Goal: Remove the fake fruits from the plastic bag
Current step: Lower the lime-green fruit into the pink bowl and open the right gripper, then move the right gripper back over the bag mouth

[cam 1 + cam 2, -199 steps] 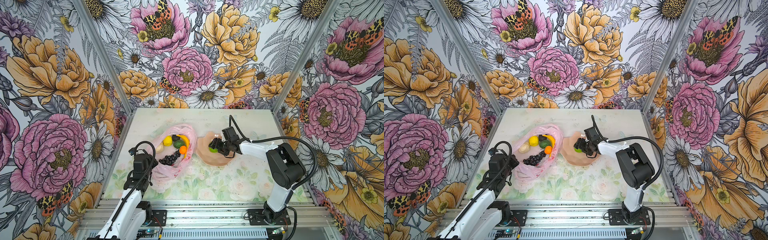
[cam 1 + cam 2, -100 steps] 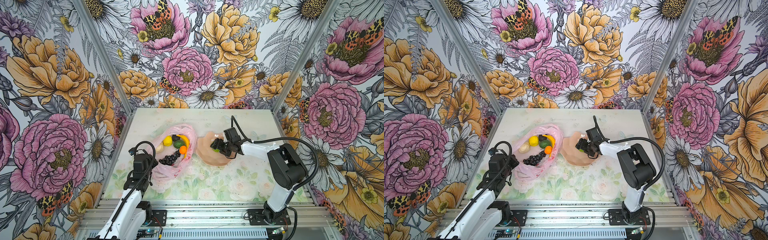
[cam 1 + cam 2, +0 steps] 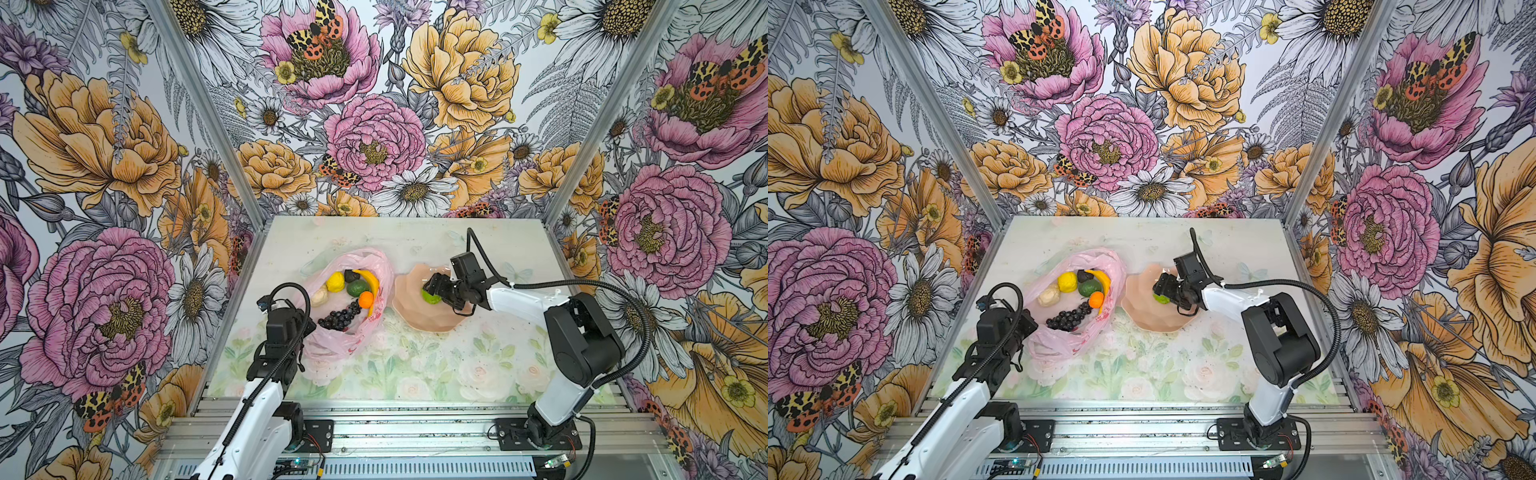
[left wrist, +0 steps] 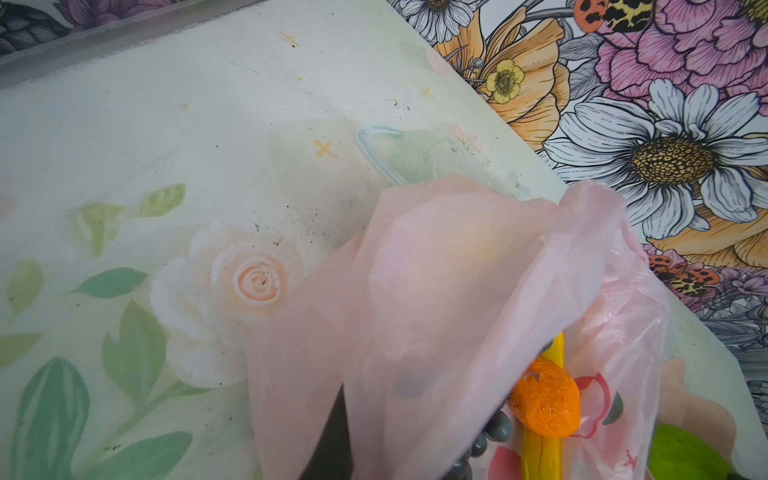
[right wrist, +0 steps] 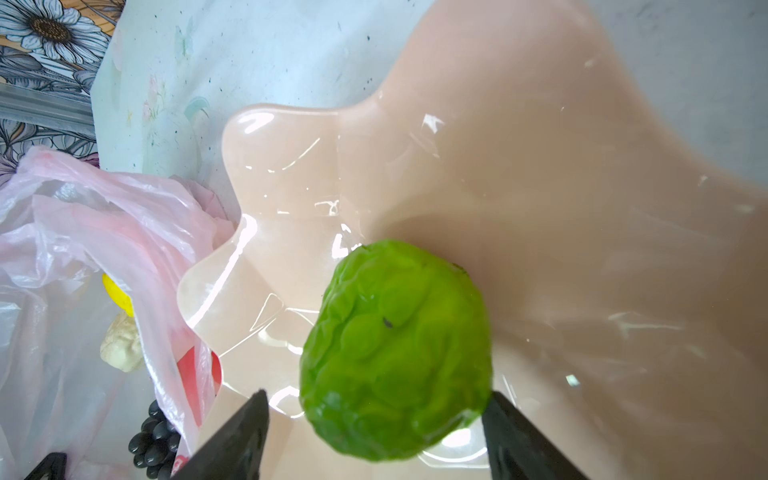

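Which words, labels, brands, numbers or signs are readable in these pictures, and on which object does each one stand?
No word, brand or number can be read in any view.
On the thin translucent pink plastic bag: red printed marks, rounded shapes only, no letters legible.
On the pale floral table mat: small yellow cross marks, decoration and not text.

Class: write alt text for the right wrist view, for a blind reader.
A bumpy green lime lies in a glossy peach dish between the fingertips of the open right gripper. A pink plastic bag holding more fruit lies beside it.
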Available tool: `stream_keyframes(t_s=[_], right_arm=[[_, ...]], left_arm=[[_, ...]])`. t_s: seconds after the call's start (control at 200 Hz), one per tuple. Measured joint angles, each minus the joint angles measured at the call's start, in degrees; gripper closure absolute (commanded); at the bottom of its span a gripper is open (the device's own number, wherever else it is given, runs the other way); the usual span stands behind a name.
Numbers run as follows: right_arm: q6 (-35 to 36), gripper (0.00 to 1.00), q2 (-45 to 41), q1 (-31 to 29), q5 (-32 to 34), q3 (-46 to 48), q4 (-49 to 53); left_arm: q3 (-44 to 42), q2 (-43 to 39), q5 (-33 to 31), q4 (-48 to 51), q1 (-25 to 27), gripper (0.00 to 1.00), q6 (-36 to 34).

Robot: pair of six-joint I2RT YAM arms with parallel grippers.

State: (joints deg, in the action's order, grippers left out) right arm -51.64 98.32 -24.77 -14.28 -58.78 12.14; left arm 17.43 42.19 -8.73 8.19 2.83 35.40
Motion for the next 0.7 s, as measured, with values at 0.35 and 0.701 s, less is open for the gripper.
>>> stream_keyframes(t_s=[0.35, 0.701], right_arm=[[-1.5, 0.25, -8.3, -13.7, 10.5, -3.2, 2.9], [3.8, 0.33, 8.2, -24.8, 13.9, -24.1, 7.6]], left_arm=[[-2.0, -9.1, -1.1, 3.2, 0.0, 0.88, 1.7], [-2.0, -9.1, -0.8, 8.5, 0.0, 0.87, 6.9]])
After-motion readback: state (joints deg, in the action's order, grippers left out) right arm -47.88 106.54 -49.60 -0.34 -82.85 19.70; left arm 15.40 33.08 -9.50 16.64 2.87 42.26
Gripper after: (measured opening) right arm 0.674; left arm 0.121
